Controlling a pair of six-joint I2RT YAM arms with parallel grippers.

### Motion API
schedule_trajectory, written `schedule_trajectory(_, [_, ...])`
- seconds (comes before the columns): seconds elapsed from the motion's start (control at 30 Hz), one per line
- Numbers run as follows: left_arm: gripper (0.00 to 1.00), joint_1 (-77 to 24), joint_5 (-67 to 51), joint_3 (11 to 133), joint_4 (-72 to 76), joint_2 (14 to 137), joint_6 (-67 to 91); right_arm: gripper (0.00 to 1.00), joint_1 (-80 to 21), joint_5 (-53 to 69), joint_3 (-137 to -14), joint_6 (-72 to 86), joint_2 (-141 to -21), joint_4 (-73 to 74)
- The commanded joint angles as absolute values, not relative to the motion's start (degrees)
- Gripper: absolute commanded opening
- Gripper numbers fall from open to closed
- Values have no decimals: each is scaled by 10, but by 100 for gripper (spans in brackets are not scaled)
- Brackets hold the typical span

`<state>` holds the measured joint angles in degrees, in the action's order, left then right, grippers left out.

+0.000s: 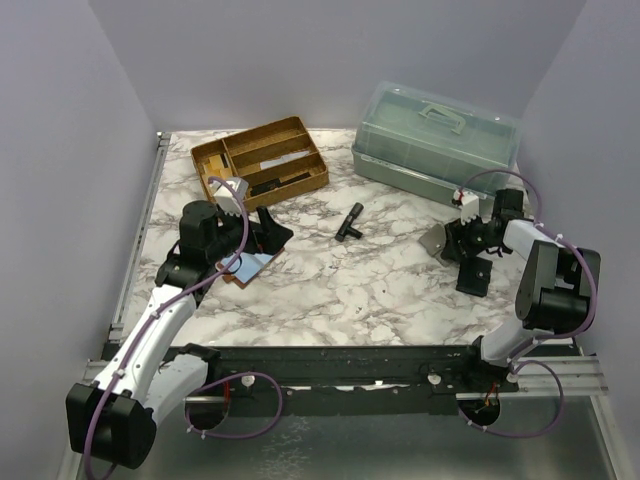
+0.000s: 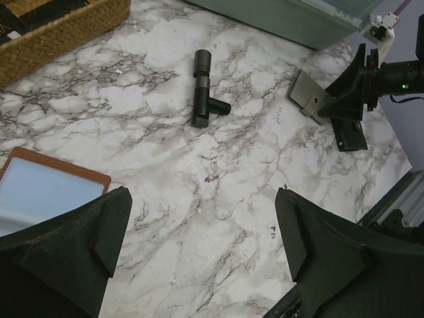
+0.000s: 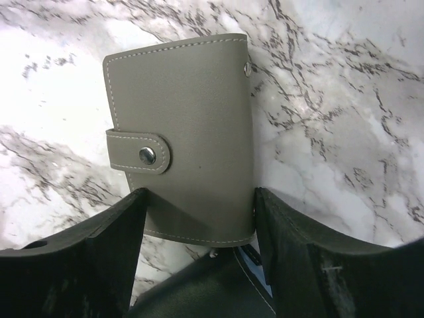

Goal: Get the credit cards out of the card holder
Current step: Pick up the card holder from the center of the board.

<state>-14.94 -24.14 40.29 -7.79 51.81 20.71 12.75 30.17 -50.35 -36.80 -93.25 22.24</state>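
A grey card holder [image 3: 185, 126] with a snap strap lies closed. My right gripper [image 3: 200, 192] presses both fingers against its side edges. A sliver of light blue shows at the edge of a black holder next to the grey one. In the top view the grey holder [image 1: 437, 240] is tilted up at the right gripper [image 1: 455, 245]. A brown holder [image 2: 66, 169] lies open with a light-blue card [image 2: 40, 195] on it. My left gripper [image 2: 202, 195] hangs open just right of it, with nothing between its fingers.
A wicker tray [image 1: 262, 160] with compartments stands at the back left. A clear lidded plastic box [image 1: 437, 140] stands at the back right, close behind the right arm. A black T-shaped tool [image 1: 349, 220] lies mid-table.
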Motion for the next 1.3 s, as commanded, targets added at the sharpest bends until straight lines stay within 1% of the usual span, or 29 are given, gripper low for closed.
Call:
schedule_trajectory(0.0, [98,-145,-317,401,-61,538,219,57,117,352,-503,-381,-939,244])
schedule_trajectory(0.1, [98,-145,-338,404,-57,547,223,34,114,369,-501,-374,-923,245])
schedule_trajectory(0.17, [98,-145,-347,401,-51,547,226,16,114,376,-498,-363,-906,240])
schedule_trajectory(0.2, [98,-145,-352,400,-47,547,228,10,114,380,-497,-359,-898,240])
schedule_trajectory(0.27, [97,-146,-365,396,-36,550,235,2,114,398,-495,-353,-874,243])
schedule_trajectory(0.3, [97,-148,-371,395,-30,552,240,0,114,409,-496,-352,-864,247])
schedule_trajectory(0.4, [96,-164,-386,387,-4,561,266,0,114,458,-497,-342,-827,263])
schedule_trajectory(0.5, [96,-204,-377,381,37,570,302,0,114,509,-505,-326,-793,284])
schedule_trajectory(0.67, [96,-331,-279,338,139,575,376,0,114,608,-510,-297,-740,319])
schedule_trajectory(0.8, [96,-391,-209,291,252,587,406,0,113,683,-510,-302,-713,342])
schedule_trajectory(1.0, [98,-466,-138,268,382,628,405,0,114,747,-502,-335,-700,379])
schedule_trajectory(1.27, [98,-529,-80,284,474,692,386,0,114,788,-489,-337,-672,387])
